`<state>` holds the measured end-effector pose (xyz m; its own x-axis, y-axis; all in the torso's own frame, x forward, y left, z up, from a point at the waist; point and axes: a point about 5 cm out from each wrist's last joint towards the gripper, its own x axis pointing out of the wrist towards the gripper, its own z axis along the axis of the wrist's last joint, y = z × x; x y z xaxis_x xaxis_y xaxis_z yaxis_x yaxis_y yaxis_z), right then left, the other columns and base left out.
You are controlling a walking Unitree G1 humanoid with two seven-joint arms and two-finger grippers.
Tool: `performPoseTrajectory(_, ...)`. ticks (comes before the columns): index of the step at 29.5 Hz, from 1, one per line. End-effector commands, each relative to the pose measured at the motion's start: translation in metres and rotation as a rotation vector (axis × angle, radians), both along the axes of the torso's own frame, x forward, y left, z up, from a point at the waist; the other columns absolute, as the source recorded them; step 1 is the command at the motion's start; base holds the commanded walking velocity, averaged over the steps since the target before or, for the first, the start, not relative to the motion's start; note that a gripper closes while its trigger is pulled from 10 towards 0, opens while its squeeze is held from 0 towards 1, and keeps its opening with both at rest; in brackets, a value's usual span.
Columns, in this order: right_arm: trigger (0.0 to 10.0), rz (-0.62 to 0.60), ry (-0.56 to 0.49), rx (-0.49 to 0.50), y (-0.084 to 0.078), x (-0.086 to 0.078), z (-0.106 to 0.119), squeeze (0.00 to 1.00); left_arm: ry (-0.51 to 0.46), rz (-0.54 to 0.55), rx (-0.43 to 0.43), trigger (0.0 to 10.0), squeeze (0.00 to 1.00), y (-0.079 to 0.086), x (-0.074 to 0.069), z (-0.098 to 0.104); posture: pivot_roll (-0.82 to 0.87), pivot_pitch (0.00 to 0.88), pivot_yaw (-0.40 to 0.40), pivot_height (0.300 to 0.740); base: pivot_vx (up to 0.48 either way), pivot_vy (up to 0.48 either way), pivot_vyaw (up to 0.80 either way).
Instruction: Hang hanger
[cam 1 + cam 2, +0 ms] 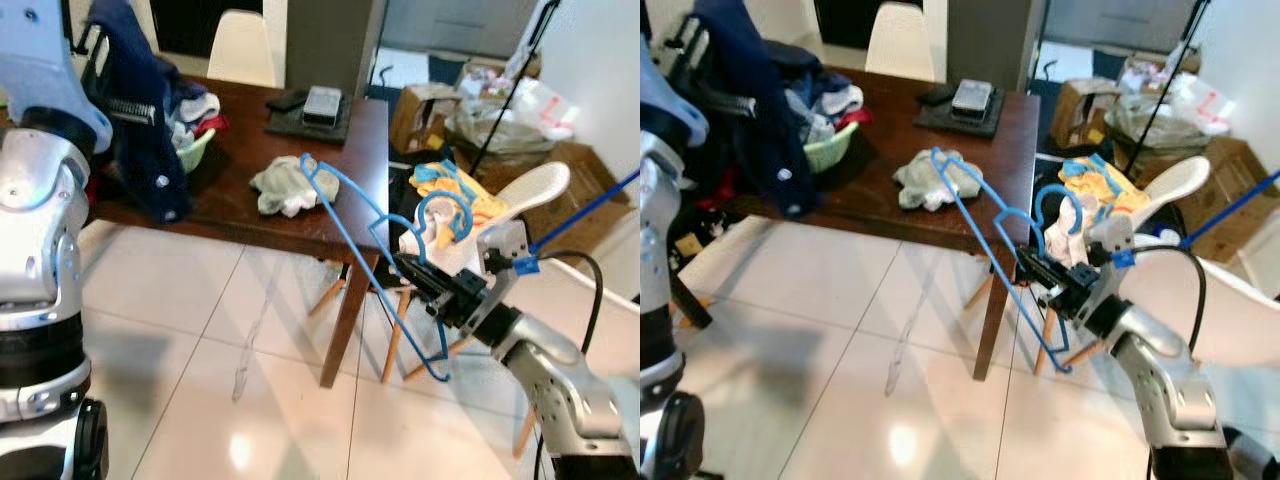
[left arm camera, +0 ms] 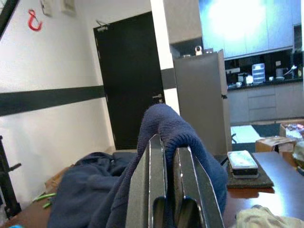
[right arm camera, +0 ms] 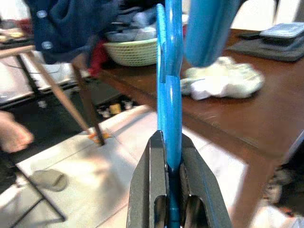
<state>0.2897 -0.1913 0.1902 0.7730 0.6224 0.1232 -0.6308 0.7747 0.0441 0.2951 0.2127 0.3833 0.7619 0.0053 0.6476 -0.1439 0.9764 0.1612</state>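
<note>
A blue wire hanger [image 3: 173, 95] is clamped in my right gripper [image 1: 420, 275], which is shut on it low on my right, just off the table corner. The hanger tilts up to the left over the table edge, and its hook [image 1: 440, 200] curls beside the gripper. High on my left, my left gripper [image 2: 168, 142] is shut on a fold of a navy buttoned garment [image 1: 145, 140]. The garment hangs down over the table's left end.
The dark wooden table [image 1: 230, 210] carries a crumpled pale cloth [image 1: 285, 188], a green basket of clothes [image 1: 195, 150] and a phone on a black mat [image 1: 320, 105]. White chairs [image 1: 530, 190], cardboard boxes [image 1: 420, 110] and a blue rod [image 1: 590, 205] crowd the right. Tiled floor lies in front.
</note>
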Motion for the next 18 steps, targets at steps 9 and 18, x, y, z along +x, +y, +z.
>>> performPoseTrajectory(9, 10.0, -0.046, 0.028, 0.010, -0.002, 0.004, -0.005, 0.00, 0.232, -0.410, -0.172, 10.0, 0.00, -0.046, 0.016, -0.047, 0.10, 0.085, -0.037, 0.740, -0.337, 0.000, 0.00)
performPoseTrajectory(18, 10.0, -0.142, 0.151, -0.077, -0.009, 0.010, -0.027, 0.00, 0.609, -0.404, -0.138, 10.0, 0.00, -0.047, 0.036, -0.150, 0.09, 0.089, -0.038, 0.740, -0.085, 0.000, -0.49)
